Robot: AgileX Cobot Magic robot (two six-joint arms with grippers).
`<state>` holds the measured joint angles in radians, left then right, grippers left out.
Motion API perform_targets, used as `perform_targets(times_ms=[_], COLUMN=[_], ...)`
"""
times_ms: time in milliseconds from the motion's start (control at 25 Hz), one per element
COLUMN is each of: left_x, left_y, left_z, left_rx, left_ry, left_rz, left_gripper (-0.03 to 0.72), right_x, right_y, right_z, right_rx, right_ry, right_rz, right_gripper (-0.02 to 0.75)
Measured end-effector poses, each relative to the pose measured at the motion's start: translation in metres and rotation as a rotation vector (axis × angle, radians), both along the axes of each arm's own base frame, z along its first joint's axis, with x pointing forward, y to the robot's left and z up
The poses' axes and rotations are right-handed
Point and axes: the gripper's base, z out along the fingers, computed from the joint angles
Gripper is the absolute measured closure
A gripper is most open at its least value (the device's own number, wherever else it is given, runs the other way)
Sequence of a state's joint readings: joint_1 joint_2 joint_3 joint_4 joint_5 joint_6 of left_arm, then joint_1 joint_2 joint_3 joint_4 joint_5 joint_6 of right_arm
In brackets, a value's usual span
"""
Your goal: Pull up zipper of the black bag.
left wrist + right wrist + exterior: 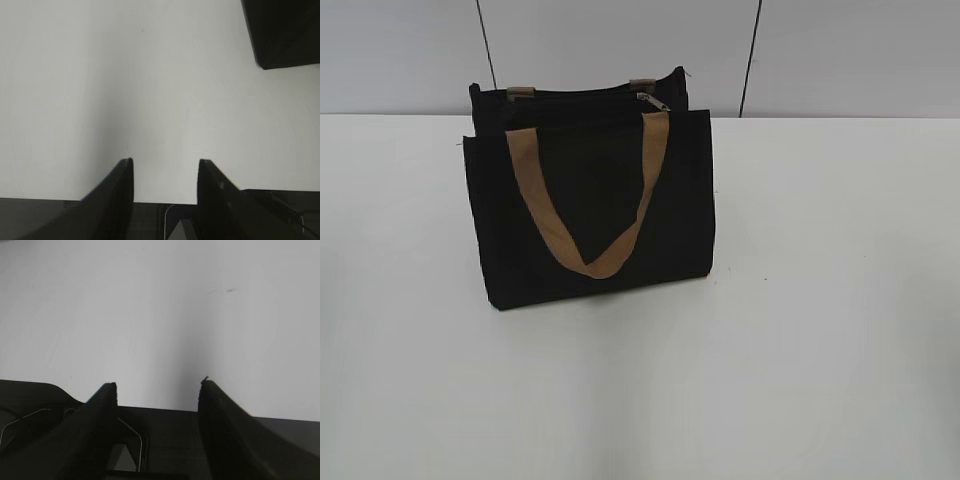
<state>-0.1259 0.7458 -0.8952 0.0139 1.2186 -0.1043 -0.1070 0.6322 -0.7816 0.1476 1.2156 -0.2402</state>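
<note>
The black bag (590, 200) stands upright on the white table, left of centre in the exterior view. A tan strap handle (592, 262) hangs down its front. The zipper (582, 97) runs along the top edge, with its small silver pull tab (654, 101) near the right end. No arm shows in the exterior view. My left gripper (165, 162) is open and empty over bare table; a corner of the black bag (285, 35) shows at the top right of the left wrist view. My right gripper (157, 385) is open and empty over bare table; a sliver of the bag shows at the top left of that view.
The white table (820, 350) extends around the bag. A pale wall (840, 50) with two dark vertical seams stands behind it. The table's near edge shows under both grippers in the wrist views.
</note>
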Motion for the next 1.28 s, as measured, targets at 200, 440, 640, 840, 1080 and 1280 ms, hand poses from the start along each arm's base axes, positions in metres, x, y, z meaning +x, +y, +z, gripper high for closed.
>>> perform_targets(times_ms=[200,440,640,840,1080,1280], left_x=[-0.042,-0.081,-0.110,-0.119,-0.118,-0.118], left_y=[0.006,0.015,0.018,0.016,0.014,0.014], left_z=[-0.014,-0.040,-0.053,-0.058,-0.060,-0.060], left_rx=[-0.007,0.036,0.032,0.003,-0.001,-0.001], left_ry=[-0.158,-0.338,-0.497,-0.552,-0.549,-0.548], left_rz=[0.003,-0.004,-0.027,-0.044,-0.076,-0.076], left_gripper=[0.370,0.370,0.371,0.371,0.373,0.372], right_x=[-0.054,-0.098,-0.098,-0.090,-0.088,-0.088], right_y=[0.006,0.011,0.011,0.009,0.009,0.006], right_z=[-0.029,-0.055,-0.054,-0.056,-0.060,-0.060], right_rx=[-0.014,-0.036,-0.068,-0.074,-0.043,-0.006], right_ry=[-0.145,-0.360,-0.402,-0.459,-0.447,-0.438], right_rz=[0.002,0.004,0.028,0.020,-0.009,-0.086], right_gripper=[0.342,0.342,0.342,0.342,0.342,0.342])
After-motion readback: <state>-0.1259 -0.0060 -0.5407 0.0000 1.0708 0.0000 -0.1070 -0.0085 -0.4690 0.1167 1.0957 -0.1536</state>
